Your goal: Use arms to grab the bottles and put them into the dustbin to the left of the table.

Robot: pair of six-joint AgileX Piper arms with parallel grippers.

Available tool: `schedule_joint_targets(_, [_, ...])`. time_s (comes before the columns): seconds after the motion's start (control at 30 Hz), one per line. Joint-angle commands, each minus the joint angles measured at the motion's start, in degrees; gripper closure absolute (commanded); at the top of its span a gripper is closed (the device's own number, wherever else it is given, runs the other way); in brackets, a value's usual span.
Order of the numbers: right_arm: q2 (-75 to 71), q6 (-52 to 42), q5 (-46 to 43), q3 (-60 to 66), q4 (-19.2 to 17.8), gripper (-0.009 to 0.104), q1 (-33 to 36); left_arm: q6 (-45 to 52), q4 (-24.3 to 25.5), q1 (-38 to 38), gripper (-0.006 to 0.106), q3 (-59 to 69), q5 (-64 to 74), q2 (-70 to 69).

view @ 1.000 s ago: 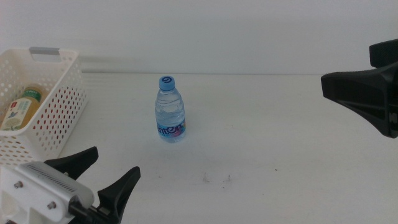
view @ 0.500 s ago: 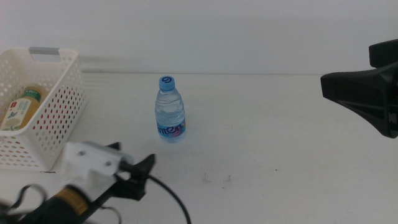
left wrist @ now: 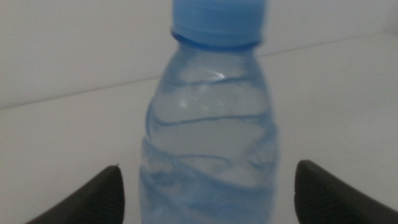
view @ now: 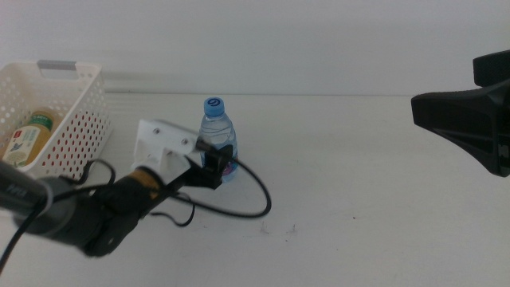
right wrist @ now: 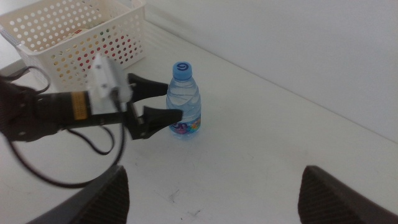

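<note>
L claw point(view: 217, 163) astride water bottle point(view: 217, 143)

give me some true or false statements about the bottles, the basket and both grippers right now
1. The small clear blue-capped water bottle stands upright on the white table. True.
2. The left gripper is shut on the water bottle. False: its jaws are open, one on each side of the bottle.
3. The white perforated basket holds a yellowish tea bottle. True.
4. The right gripper is at the basket. False: it waits at the table's right side.
5. The water bottle lies in the basket. False: it is on the table.
</note>
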Motion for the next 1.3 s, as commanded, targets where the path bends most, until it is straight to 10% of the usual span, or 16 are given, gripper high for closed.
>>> schedule_joint_targets(0.0, [-0.20, -0.40, -0.60, -0.19, -0.11, 0.003, 0.04, -1.57, 0.77, 0.14, 0.007, -3.42, 3.94, 1.37])
schedule_joint_targets(0.6, [-0.20, -0.40, -0.60, -0.19, -0.11, 0.003, 0.04, -4.77, 0.13, 0.14, 0.009, -15.88, 3.34, 13.31])
schedule_joint_targets(0.7, [-0.20, -0.40, -0.60, -0.19, -0.11, 0.003, 0.04, -2.70, -0.93, 0.14, 0.025, -15.76, 2.78, 12.99])
schedule_joint_targets(0.93, [-0.20, -0.40, -0.60, -0.19, -0.11, 0.003, 0.04, -5.18, 1.10, -0.09, 0.102, -8.64, 7.57, -0.18])
schedule_joint_targets(1.27, [-0.20, -0.40, -0.60, -0.19, -0.11, 0.003, 0.04, -13.27, 1.76, -3.37, 0.102, -6.89, 48.10, -31.35])
